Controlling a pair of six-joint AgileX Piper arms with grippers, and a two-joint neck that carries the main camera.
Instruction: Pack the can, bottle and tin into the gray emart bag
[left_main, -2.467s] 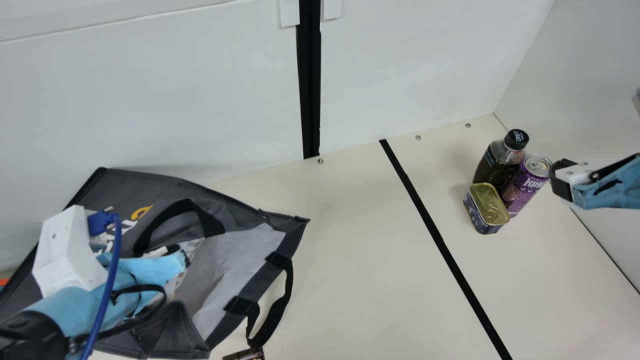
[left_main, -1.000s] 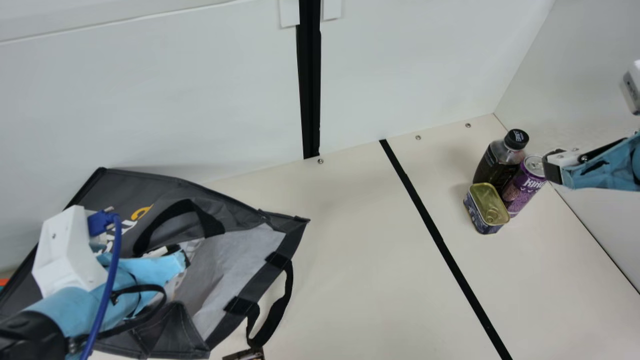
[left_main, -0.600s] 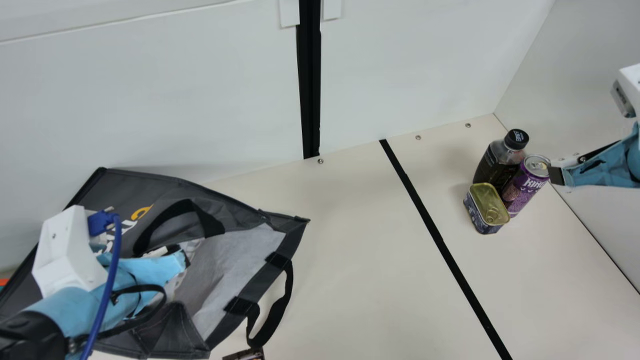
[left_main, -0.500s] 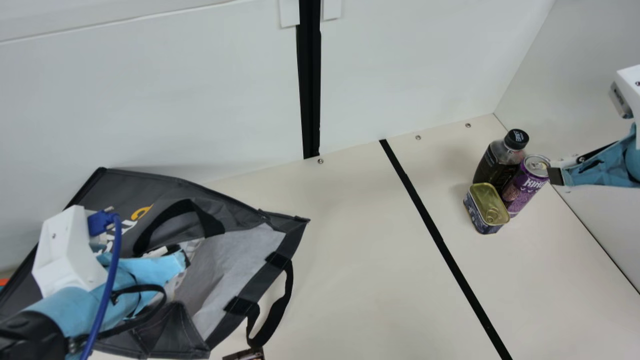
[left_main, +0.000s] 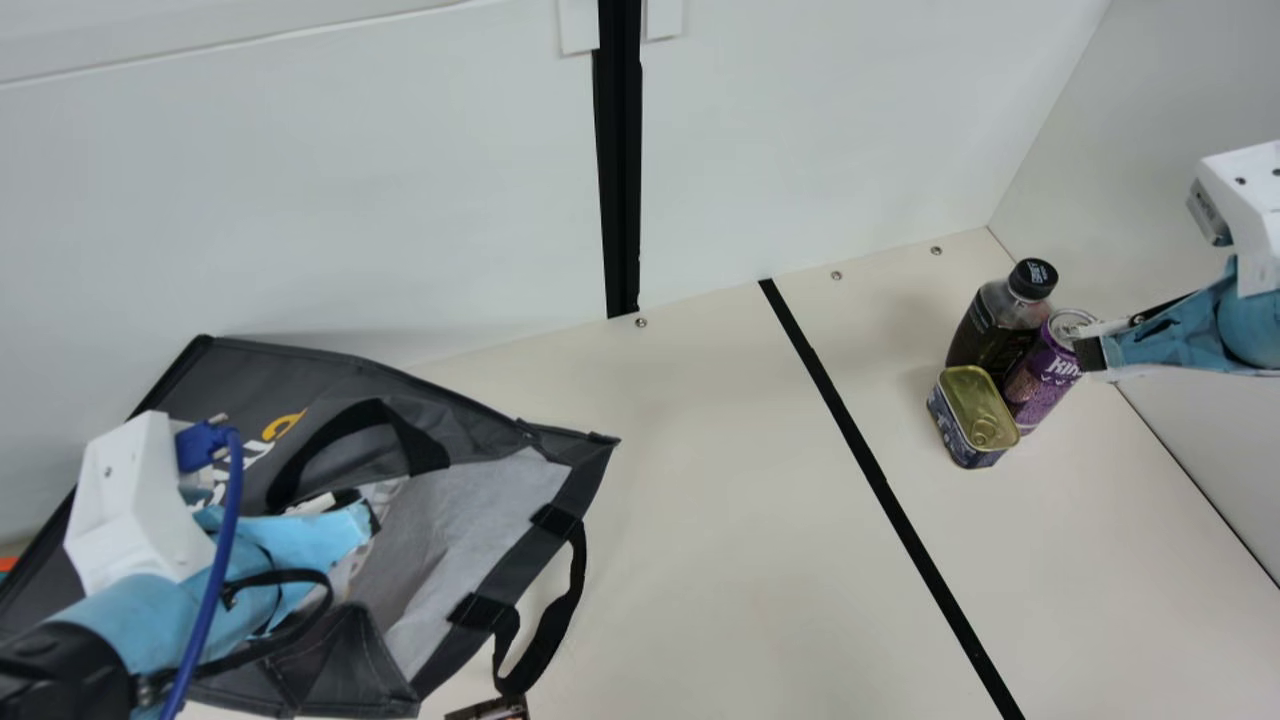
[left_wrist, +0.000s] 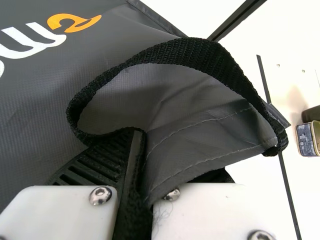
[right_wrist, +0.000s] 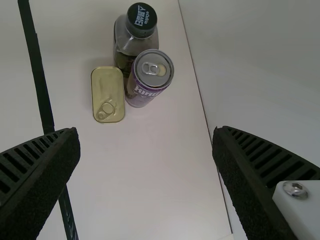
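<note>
The purple aluminium can with a silver top (left_main: 1042, 388) stands upright on the right part of the cream counter (left_main: 740, 520), outside the bag. Just beside it, on its far left side, is the dark plastic bottle with a black cap (left_main: 990, 335), also upright. The short rectangular tin with a gold pull-tab lid (left_main: 978, 408) sits close against them, to the near left.

The right gripper (left_main: 1090, 353) is near the can, on its right; its jaws are spread wide, with nothing between them.

A straight black strip (left_main: 860, 450) runs from far to near on the counter, left of the three items. Farther left lies the gray fabric emart bag with black webbing handles (left_main: 300, 370), its mouth facing right. The left gripper (left_main: 320, 535) is at the bag, its jaws pinched on the fabric and a handle.
</note>
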